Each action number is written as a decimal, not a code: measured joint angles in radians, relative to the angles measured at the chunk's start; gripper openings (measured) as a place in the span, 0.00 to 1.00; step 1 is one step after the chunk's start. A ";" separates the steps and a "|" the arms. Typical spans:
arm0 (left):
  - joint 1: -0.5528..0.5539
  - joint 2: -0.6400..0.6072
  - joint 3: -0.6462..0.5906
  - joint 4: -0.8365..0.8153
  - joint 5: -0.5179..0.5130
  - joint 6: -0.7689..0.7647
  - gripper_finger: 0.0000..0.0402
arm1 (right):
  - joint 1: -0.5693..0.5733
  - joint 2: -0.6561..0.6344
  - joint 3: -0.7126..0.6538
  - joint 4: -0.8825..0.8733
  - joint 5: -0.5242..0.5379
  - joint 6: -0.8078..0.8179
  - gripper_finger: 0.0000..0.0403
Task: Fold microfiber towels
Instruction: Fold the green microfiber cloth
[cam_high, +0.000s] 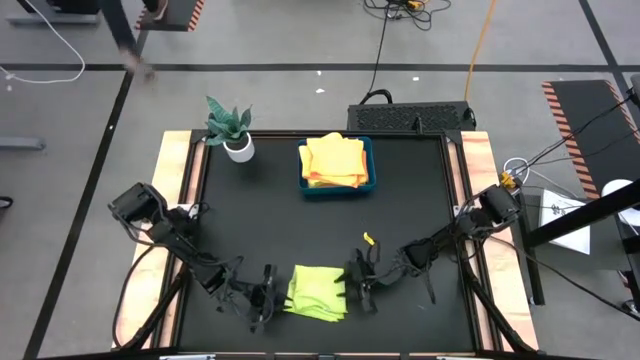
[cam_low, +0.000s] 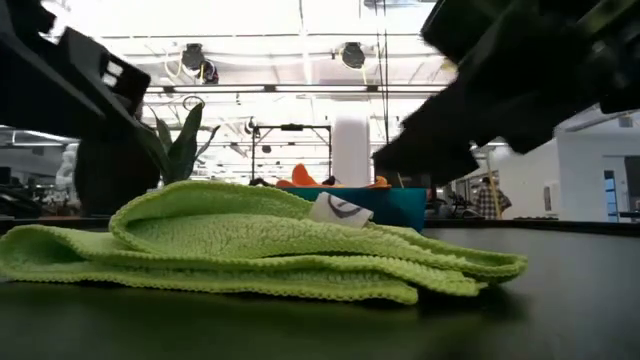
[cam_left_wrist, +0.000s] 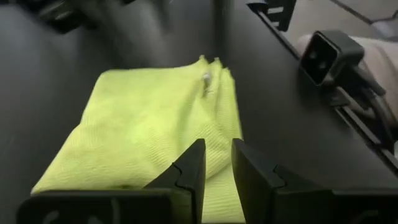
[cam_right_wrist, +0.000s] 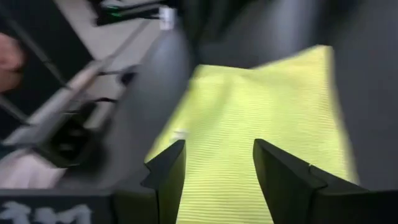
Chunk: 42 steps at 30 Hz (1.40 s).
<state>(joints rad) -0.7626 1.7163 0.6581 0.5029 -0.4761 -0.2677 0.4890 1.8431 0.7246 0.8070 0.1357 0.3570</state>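
Release step on lime green towel (cam_high: 318, 293), judged: folded into a flat layered rectangle at the near table edge, lying between the two grippers

To do well: part fingers fully before any lift, then back straight off along the table (cam_high: 400, 220), away from the cloth; no upward drag, else top layer peels and fold is lost. Check small white tag (cam_low: 338, 209) on top layer stays put

Left gripper (cam_left_wrist: 216, 171): low over the cloth's near edge, fingers parted by a narrow gap, nothing pinched between them, towel spread just ahead and under the tips. Released

Right gripper (cam_right_wrist: 214, 168): opposite side, low, fingers wide apart, towel directly ahead and beneath, nothing held. Released

Both arms reaching inward from the table's outer corners, forearms low, wrists angled toward each other across the towel

Blue tray (cam_high: 336, 186) with yellow and orange towels (cam_high: 333, 161) well beyond both grippers, potted plant (cam_high: 231, 128) beside it
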 joint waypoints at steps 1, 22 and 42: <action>-0.009 0.009 0.012 -0.003 -0.012 0.018 0.20 | -0.008 0.000 0.000 -0.017 0.018 -0.004 0.44; -0.066 0.191 0.458 -0.503 -0.155 0.203 0.19 | 0.098 -0.101 0.320 -0.924 0.259 -0.006 0.42; -0.029 0.287 0.575 -0.766 -0.206 -0.002 0.34 | 0.101 -0.100 0.122 -0.689 0.256 0.080 0.42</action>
<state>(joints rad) -0.7914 2.0033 1.2335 -0.2634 -0.6823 -0.2698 0.5902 1.7432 0.8464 0.1185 0.3916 0.4370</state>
